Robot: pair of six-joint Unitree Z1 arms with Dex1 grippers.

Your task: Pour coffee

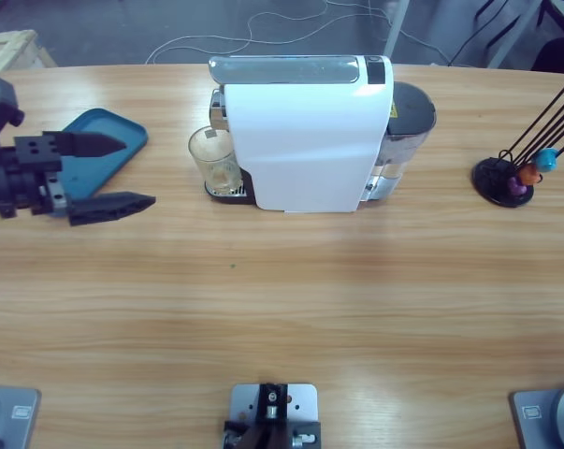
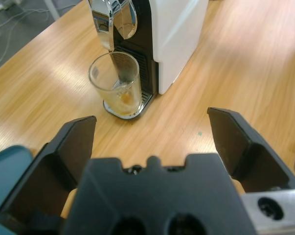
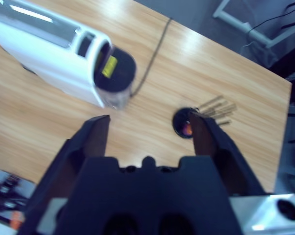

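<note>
The left hand hovers at the left end of the wooden surface, its jaws spread wide and holding nothing, partly over a blue tray. It points at the glass, which stands apart from it under the spout of the white coffee machine with a little brown liquid at its bottom. The right hand, jaws apart and empty, looks down from above on the machine and a black capsule stand.
</note>
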